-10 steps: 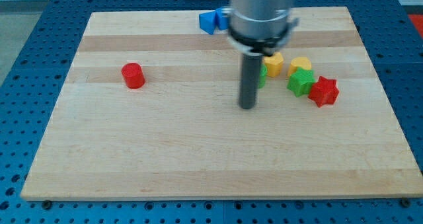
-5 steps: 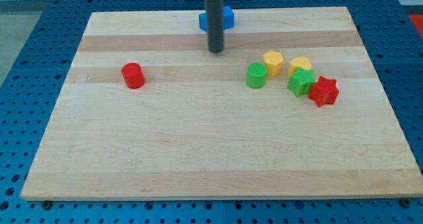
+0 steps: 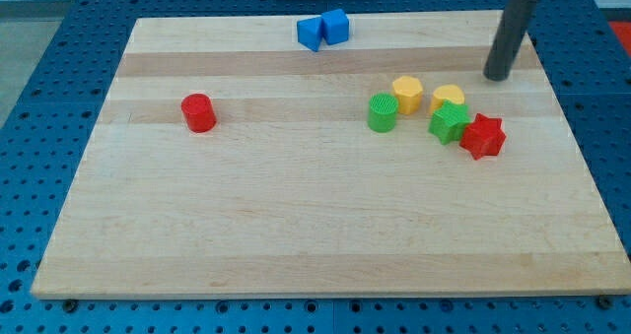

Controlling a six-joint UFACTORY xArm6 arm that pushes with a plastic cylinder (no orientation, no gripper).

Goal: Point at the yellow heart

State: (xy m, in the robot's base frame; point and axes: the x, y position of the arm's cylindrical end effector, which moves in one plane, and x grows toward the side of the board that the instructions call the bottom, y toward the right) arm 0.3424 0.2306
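Tip (image 3: 496,77) upper right of yellow heart (image 3: 449,96)

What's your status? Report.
My tip up-right of yellow heart, apart. Green star touches heart below. Path between clear.

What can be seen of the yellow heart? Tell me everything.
The yellow heart is a small, glossy, plastic-looking block lying flat on the wooden board, toward the view's right. The green star overlaps its lower edge and hides part of it; whether they touch is unclear. The yellow hexagon sits just to its left. My tip stands up and right of it, apart.
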